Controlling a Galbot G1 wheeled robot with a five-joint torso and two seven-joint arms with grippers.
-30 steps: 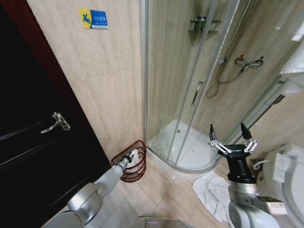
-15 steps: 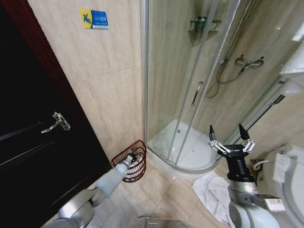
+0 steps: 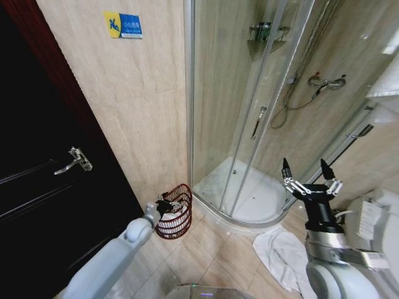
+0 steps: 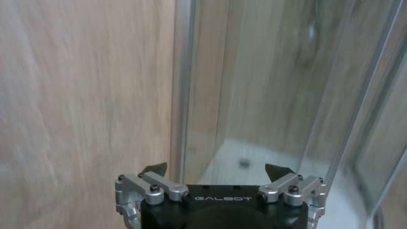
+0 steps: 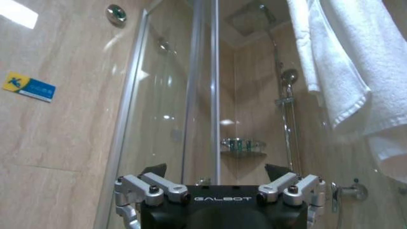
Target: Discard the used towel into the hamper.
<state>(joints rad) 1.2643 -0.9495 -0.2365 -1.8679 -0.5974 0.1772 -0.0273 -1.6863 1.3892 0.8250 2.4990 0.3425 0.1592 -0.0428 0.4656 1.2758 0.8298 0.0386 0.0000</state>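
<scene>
The hamper (image 3: 179, 232), a small round red-brown wire basket, stands on the floor in the corner between the tiled wall and the shower cabin. A white towel (image 3: 174, 217) lies inside it. My left gripper (image 3: 164, 205) hovers just above the hamper's near rim. In the left wrist view the left gripper (image 4: 218, 168) is open with nothing between its fingers. My right gripper (image 3: 310, 176) is raised at the right, open and empty, far from the hamper. The right wrist view shows the same right gripper (image 5: 216, 168) open.
The glass shower cabin (image 3: 249, 112) stands right of the hamper. A dark door (image 3: 43, 187) with a lever handle is at the left. Another white cloth (image 3: 279, 250) lies on the floor tiles by my right arm. A white towel (image 5: 340, 67) hangs near my right wrist.
The left gripper let go of the white towel, which now lies in the hamper, and its arm rose. The right gripper shifted slightly right.
</scene>
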